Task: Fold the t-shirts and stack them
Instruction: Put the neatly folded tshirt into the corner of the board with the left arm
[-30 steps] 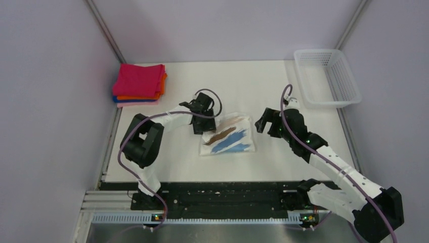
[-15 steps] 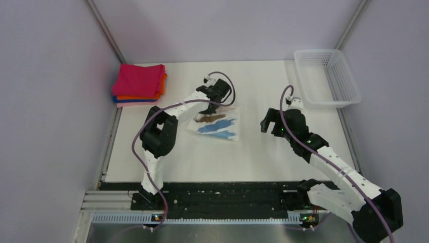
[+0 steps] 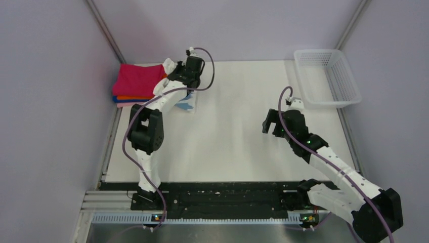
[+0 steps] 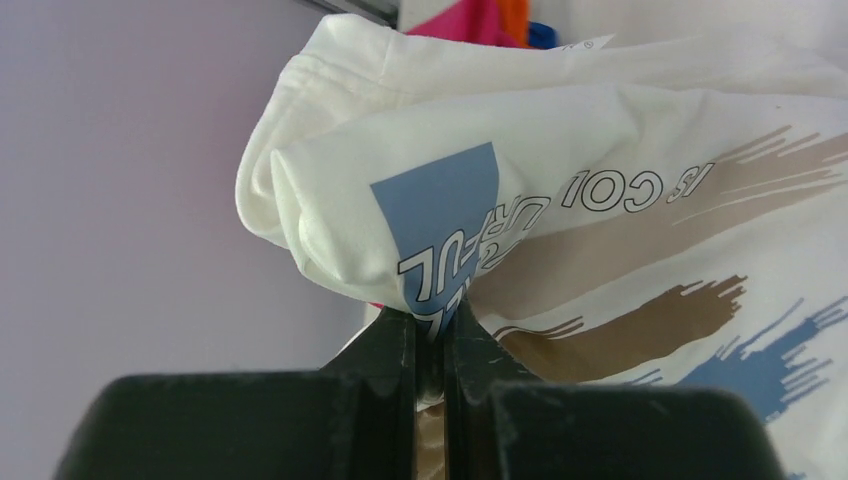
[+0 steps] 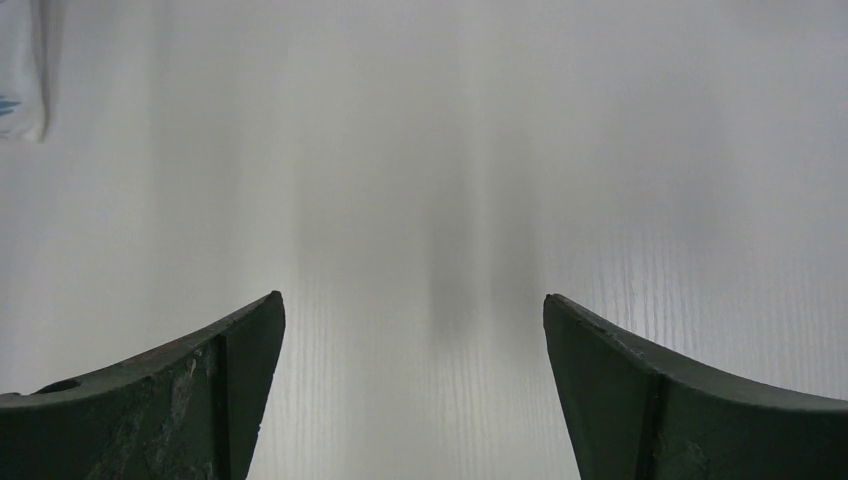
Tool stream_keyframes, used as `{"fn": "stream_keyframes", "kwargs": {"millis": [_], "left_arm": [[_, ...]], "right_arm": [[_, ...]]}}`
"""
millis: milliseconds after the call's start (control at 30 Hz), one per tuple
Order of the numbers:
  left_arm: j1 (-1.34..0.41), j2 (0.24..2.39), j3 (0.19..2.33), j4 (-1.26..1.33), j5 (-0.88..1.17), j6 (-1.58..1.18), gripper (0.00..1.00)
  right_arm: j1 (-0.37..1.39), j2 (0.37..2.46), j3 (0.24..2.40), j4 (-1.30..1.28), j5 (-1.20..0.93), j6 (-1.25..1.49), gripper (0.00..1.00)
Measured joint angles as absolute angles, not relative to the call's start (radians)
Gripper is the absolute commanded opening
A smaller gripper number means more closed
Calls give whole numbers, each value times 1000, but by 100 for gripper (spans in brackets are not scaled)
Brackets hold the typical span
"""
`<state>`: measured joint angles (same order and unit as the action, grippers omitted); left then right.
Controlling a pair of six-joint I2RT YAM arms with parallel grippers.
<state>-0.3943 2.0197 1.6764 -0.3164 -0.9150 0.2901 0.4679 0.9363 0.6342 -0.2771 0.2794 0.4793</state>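
My left gripper [image 3: 178, 77] is shut on the folded white t-shirt [image 3: 187, 105], which has blue and brown print, and holds it at the right edge of the stack of folded shirts [image 3: 139, 80]. The stack has magenta on top, with orange, blue and pink edges below. In the left wrist view the fingers [image 4: 390, 345] pinch a fold of the white shirt [image 4: 620, 150], and the stack [image 4: 470, 20] shows behind it. My right gripper [image 3: 270, 121] is open and empty over bare table at mid right, also seen in the right wrist view [image 5: 415, 310].
A white mesh basket [image 3: 328, 76] stands at the back right corner. Grey walls close in the left, back and right sides. A corner of the white shirt [image 5: 20, 80] shows at the far left of the right wrist view.
My left gripper has carried the white t-shirt from the table's middle back and left to the stack's edge. The right gripper has barely moved.
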Motion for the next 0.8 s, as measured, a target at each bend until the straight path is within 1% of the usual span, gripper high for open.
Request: {"fn": "stream_keyframes", "kwargs": {"millis": [267,600,800], "left_arm": [[-240,1989,1753,-258,-882,448,0],[-170,1940,1904,-313,-767,459,0],[-119,1933,1938,-325,-716,430,0]], "right_arm": [[468,947,634,-278,284,471,99],[467,1004,615,-270,291,464,99],[467,1011,615,-269,312,464,99]]}}
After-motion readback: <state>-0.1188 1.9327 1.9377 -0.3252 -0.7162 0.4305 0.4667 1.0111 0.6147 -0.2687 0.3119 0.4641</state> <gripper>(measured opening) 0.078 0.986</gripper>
